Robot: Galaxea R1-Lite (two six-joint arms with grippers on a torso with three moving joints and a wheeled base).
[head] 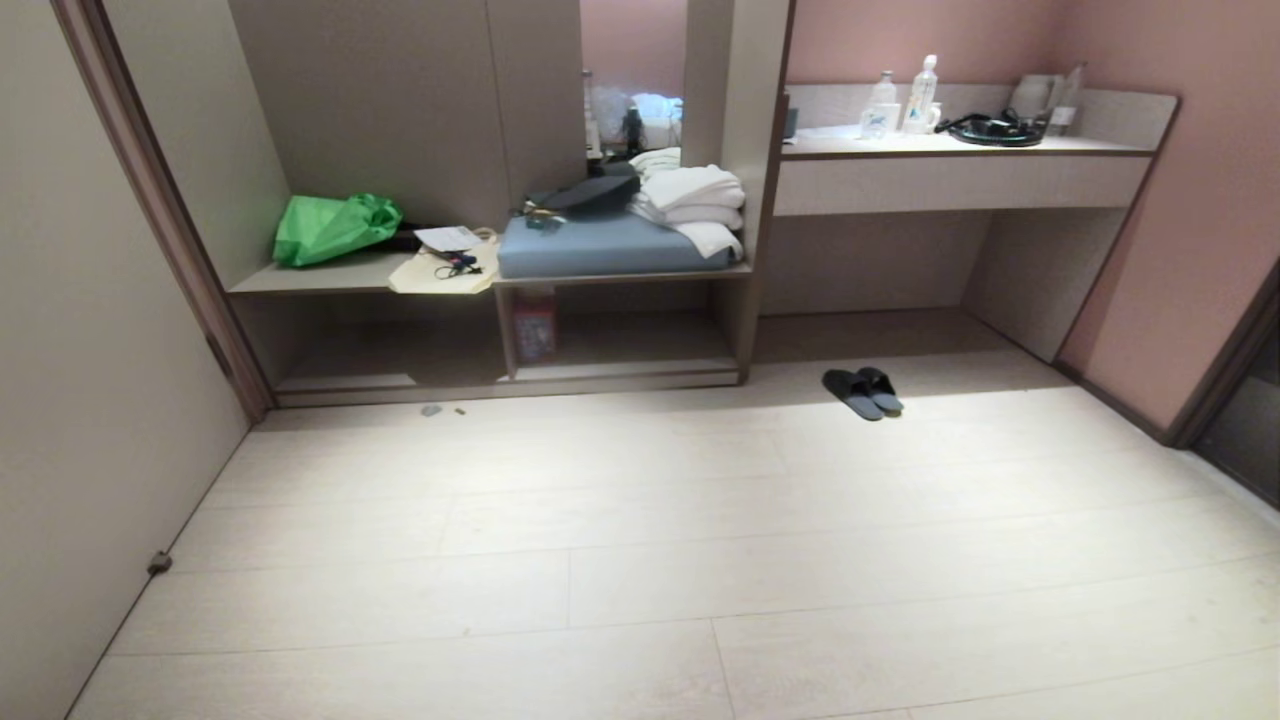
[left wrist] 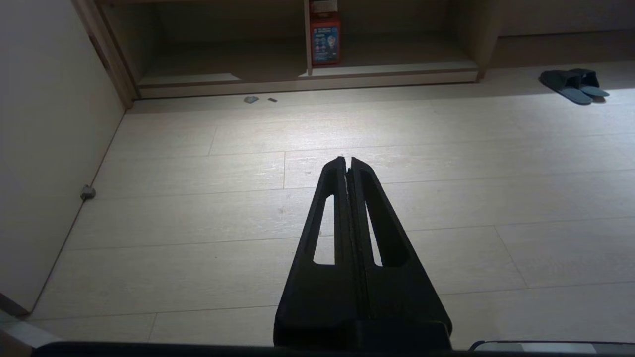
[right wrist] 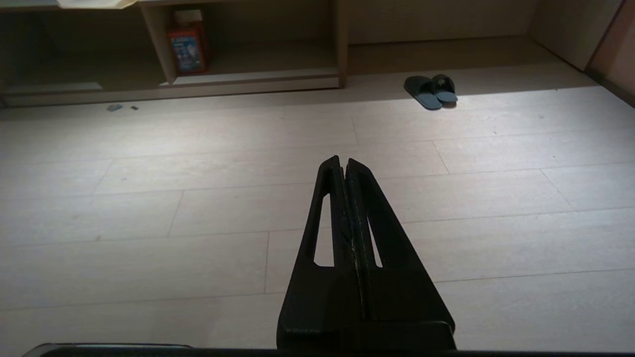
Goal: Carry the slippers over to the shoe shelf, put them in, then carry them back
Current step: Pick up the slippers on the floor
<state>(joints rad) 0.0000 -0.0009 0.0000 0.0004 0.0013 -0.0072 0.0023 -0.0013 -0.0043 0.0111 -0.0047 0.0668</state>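
Dark slippers sit side by side on the pale floor, just in front of the recess under the counter, right of the shoe shelf. A red-blue box stands in the shelf; its label is too small to read. Bottles on the counter: text unreadable. Left pincer & right pincer hang over bare floor, fingers pressed together, holding nothing. Arms are out of the head view.

L hand & R hand both parked low, fingers pressed together, holding nothing.
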